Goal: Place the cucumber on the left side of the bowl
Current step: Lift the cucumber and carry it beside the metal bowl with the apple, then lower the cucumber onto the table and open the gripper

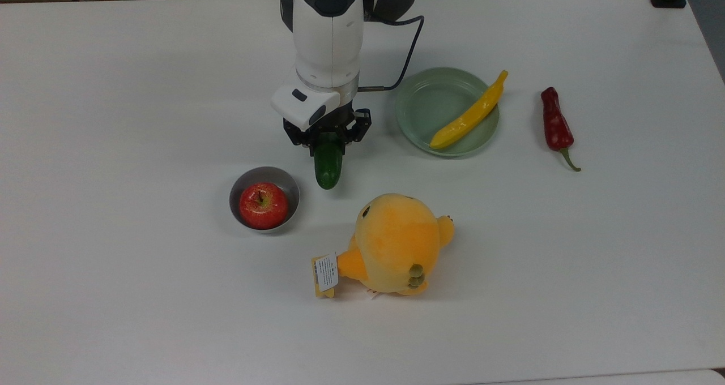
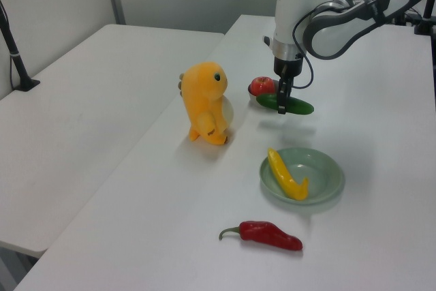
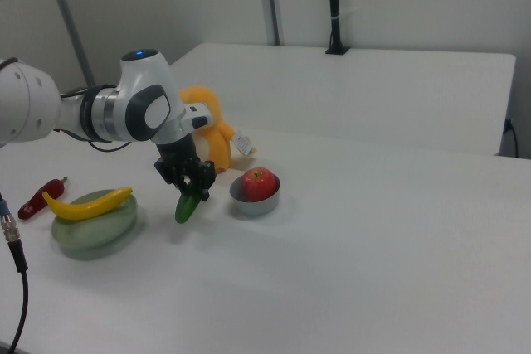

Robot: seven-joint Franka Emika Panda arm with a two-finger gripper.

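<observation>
Table [image 1: 113, 119] is carrying everything, white & wide. Arm [image 1: 328, 34] is reaching down over the middle, gripper [image 1: 327, 137] pointing at the tabletop w/ fingers clamped on the cucumber [image 1: 328, 167]. In the left view the cucumber [image 2: 286, 104] is hanging level off the surface, shadow underneath. In the top view it's sitting to the right of the bowl [image 1: 264, 199], just beside, not touching; in the right view it's tilting down to the left of the bowl [image 3: 255, 199]. Plush [image 1: 393, 243] is standing orange & round at the top view's bottom, tag showing. Plate [image 1: 422, 110], pale green, is holding a yellow pepper [image 1: 469, 115] w/ tip over the rim. Bowl's carrying an apple [image 1: 263, 205]. Red pepper [image 1: 555, 126] is lying alone, well apart at the top view's right.
</observation>
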